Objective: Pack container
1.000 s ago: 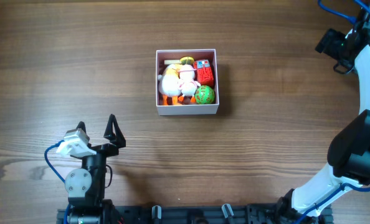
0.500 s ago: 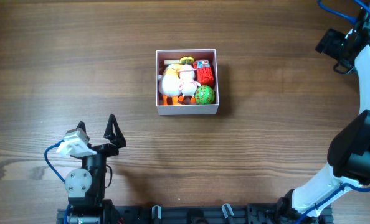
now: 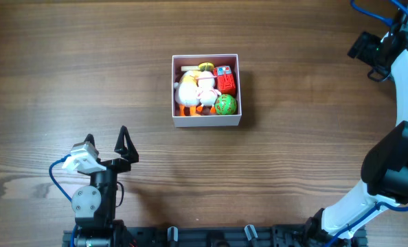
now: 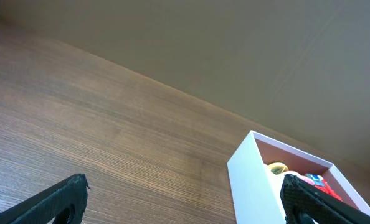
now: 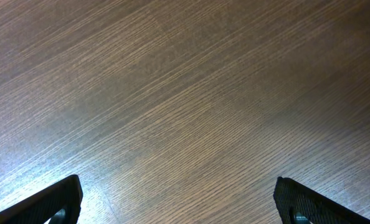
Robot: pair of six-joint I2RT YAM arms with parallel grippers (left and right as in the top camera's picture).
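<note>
Overhead, left-wrist and right-wrist views of a desk [image 3: 87,62] with one box on it.

**Container.** The container [image 3: 207,121] sits flat on the wood, and every place below is given from it. It is square, shallow and white outside, with a dull pink inside. It is crowded with toys: a green ball [image 3: 225,104] in the near right corner, a red block [image 3: 225,81] behind it, a white plush figure [image 3: 205,89] in the middle, and a yellow and orange toy [image 3: 187,89] along the left wall.

**Handling (judged).** The walls look thin, like card, so the box is probably light even when filled. It would probably buckle under a hard squeeze. The best hold appears to be one wall pinched over its rim near a corner, where the card is stiffest. A push low on an outer wall should slide it across the smooth wood. The plush contents seem soft and could catch on a finger dipping inside.

**Pincers.** The left pincer [image 3: 106,135] stands well apart from the container, nearer the robot and off to its left. Its fingers are spread wide and hold nothing. In the left-wrist view the box's corner shows ahead and to the right. The right pincer [image 5: 179,202] is well apart on the container's right and slightly beyond it. It is likewise spread wide and empty, over bare wood.
</note>
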